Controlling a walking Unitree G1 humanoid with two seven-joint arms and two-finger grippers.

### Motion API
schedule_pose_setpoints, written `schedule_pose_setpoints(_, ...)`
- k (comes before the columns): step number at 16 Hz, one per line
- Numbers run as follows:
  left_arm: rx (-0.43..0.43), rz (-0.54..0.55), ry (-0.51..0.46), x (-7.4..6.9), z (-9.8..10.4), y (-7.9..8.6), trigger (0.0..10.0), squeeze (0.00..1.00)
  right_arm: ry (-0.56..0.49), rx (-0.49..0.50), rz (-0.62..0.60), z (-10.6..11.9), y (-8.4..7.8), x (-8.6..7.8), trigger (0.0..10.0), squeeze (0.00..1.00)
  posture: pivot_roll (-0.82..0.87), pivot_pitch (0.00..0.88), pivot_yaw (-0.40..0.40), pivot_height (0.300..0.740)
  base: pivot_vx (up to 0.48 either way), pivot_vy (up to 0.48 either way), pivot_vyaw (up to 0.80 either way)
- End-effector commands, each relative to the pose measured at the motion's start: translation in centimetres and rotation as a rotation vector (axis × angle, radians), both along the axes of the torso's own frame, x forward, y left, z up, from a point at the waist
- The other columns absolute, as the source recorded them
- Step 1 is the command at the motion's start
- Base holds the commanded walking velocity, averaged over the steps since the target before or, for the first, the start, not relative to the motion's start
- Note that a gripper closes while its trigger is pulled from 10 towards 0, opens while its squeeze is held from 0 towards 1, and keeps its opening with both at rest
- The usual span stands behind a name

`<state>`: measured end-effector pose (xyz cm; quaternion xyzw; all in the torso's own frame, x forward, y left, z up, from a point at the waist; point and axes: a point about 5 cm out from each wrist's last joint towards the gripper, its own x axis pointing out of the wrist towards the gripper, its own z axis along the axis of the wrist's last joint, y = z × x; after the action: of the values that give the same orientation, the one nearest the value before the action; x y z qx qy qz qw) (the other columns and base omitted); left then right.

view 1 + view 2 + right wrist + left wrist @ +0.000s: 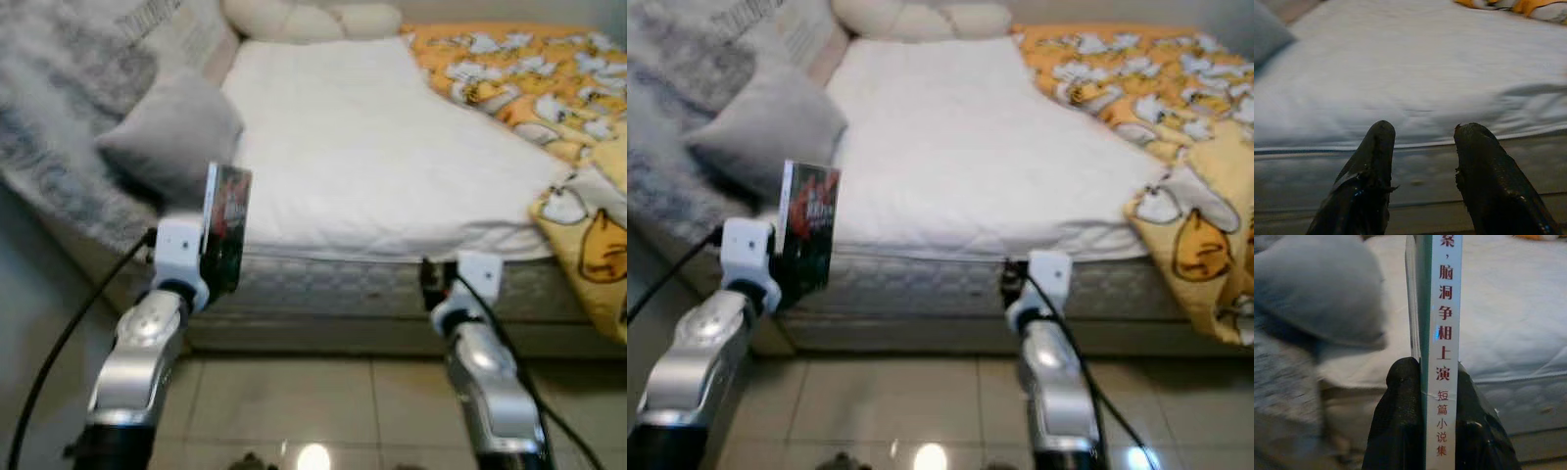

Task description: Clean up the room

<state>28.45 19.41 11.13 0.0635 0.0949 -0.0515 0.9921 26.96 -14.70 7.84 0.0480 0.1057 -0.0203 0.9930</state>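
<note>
Bed (392, 157) takes up most of the head views, white sheet on top, quilted mattress side facing the robot, edge running just ahead of both arms. Orange-yellow duvet (549, 88) with a white duck print covers the robot's right side of the bed and hangs over the near right corner. Grey fluffy blanket (59, 108) lies along the left side, spilling over the edge. Grey pillow (171, 132) sits on it at the left edge of the sheet. Cream pillows (313, 18) at the far end. Pale tiled floor (313, 411) below, glossy, with a bright light reflection near the bottom of the frame.

Left gripper (1425, 396) raised at the bed's near left corner, fingers (1400, 421) clamped on either side of a thin book (227, 225). Book held upright, spine toward the wrist camera, white spine with red Chinese characters; dark cover with red markings shows in the head views. It stands in front of the grey pillow and over the mattress edge, not resting on anything.

Right gripper (1425, 147) held level in front of the mattress side, near the middle of the bed's near edge. Its two fingers stand apart with a clear gap, nothing between them, pointing at the white sheet.
</note>
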Motion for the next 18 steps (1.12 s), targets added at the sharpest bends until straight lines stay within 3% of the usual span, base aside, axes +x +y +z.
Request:
schedule_pose_setpoints(1,-0.009,-0.005,-0.053,0.23,1.15,-0.1,10.0,0.0,-0.002,0.005,-0.002,0.12,-0.17,0.16,10.0,0.0,-0.01,0.0,0.046,0.74,0.0,0.3,0.0)
schedule_pose_setpoints(3,-0.035,0.0,-0.058,0.13,1.34,-0.13,10.0,0.0,-0.001,0.006,-0.006,0.11,-0.17,0.17,10.0,0.0,-0.01,0.0,0.045,0.74,0.0,0.0,0.0)
schedule_pose_setpoints(7,0.004,-0.002,-0.067,0.18,1.38,-0.08,10.0,0.0,-0.003,0.003,-0.001,0.15,-0.06,0.18,10.0,0.0,-0.01,0.0,0.043,0.74,0.0,0.0,0.0)
schedule_pose_setpoints(18,0.006,-0.009,-0.063,0.23,1.33,-0.3,10.0,0.0,-0.001,-0.008,0.004,0.21,-0.12,0.29,10.0,0.0,-0.01,0.0,0.042,0.74,0.294,0.0,0.0)
